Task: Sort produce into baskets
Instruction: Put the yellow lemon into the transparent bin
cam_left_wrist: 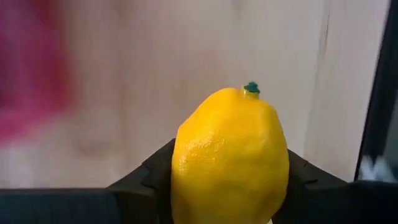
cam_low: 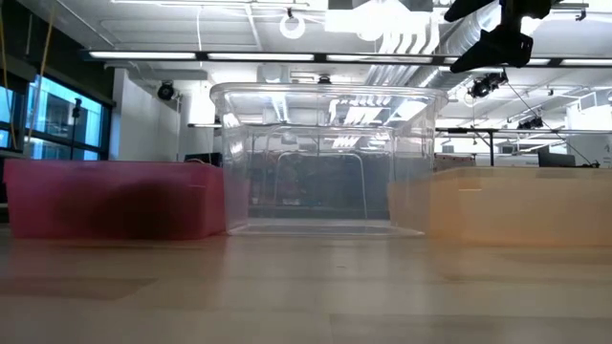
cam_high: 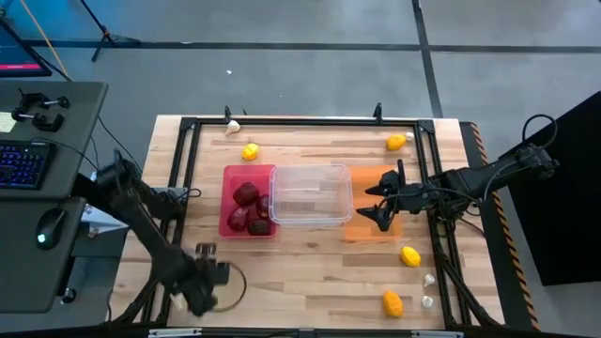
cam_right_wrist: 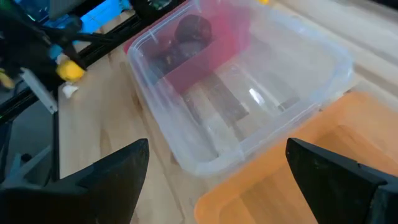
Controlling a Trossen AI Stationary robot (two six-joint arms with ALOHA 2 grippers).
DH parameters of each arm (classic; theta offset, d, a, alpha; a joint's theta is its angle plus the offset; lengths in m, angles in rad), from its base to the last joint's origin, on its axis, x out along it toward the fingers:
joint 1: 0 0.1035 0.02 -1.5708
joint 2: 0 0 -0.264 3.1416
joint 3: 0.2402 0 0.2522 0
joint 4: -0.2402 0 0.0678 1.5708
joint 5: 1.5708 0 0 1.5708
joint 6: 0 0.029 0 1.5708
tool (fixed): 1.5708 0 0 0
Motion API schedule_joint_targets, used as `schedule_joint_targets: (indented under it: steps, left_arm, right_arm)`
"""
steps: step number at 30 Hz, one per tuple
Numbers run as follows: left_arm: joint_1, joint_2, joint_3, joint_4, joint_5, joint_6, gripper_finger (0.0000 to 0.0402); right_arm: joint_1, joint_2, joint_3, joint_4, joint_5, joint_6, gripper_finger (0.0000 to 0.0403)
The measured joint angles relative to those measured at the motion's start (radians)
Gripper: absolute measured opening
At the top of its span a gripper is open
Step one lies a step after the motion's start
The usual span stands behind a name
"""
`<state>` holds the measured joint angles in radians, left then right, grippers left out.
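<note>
A lemon (cam_left_wrist: 230,158) is clamped between the closed fingers of the left claw (cam_left_wrist: 227,186), as shown in the left wrist view; from above, that claw (cam_high: 208,278) is seen near the desk's front edge, toward the front left corner, and the lemon itself is hidden there. The right claw (cam_high: 377,200) is held wide open and empty above the orange tray (cam_high: 362,228), its two fingers (cam_right_wrist: 106,174) framing the clear tray (cam_right_wrist: 249,93) in the right wrist view. Three trays are set in a row across the middle of the desk (cam_high: 310,272): the red tray (cam_high: 228,211) toward the left, the clear tray (cam_high: 311,194) in the centre overlapping the red one's edge, and the orange tray toward the right. Dark red lumps (cam_high: 249,208) are gathered in the red tray. A lemon (cam_high: 251,151) and a garlic bulb (cam_high: 232,126) are found near the back edge on the left side, and another lemon (cam_high: 396,142) near the back edge on the right. Near the front right corner, two lemons (cam_high: 410,255) (cam_high: 392,302) and two garlic bulbs (cam_high: 429,279) (cam_high: 427,301) are scattered. Nothing can be made out inside the clear tray.
</note>
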<state>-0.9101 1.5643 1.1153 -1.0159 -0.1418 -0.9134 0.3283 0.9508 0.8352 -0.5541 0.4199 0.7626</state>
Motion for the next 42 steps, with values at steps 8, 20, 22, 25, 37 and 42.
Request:
schedule_joint_targets:
  steps: [8, 20, 22, 25, 37, 42]
  left_arm:
    - [0.362, -0.219, 0.128, 0.139, -0.621, 0.256, 0.0199]
    - [0.815, -0.134, 0.137, 0.728, -0.382, 0.534, 0.0202]
    - [0.822, -0.132, 0.136, 0.697, -0.37, 0.492, 0.0203]
    - [0.821, -0.125, 0.125, 0.709, -0.366, 0.472, 0.0203]
    - [0.818, -0.034, 0.107, 0.724, -0.279, 0.46, 0.0215]
    - [0.818, -0.036, 0.107, 0.73, -0.27, 0.522, 0.0256]
  right_arm:
    - [-0.001, 0.0, 0.0, 0.095, 0.14, -0.014, 0.0367]
    - [0.0, 0.0, 0.0, 0.163, 0.235, -0.017, 0.0367]
    - [0.0, 0.0, 0.0, 0.164, 0.233, 0.004, 0.0367]
    - [0.0, 0.0, 0.0, 0.164, 0.229, 0.015, 0.0367]
    - [0.0, 0.0, 0.0, 0.162, 0.227, 0.023, 0.0367]
    - [0.0, 0.0, 0.0, 0.163, 0.227, 0.025, 0.0367]
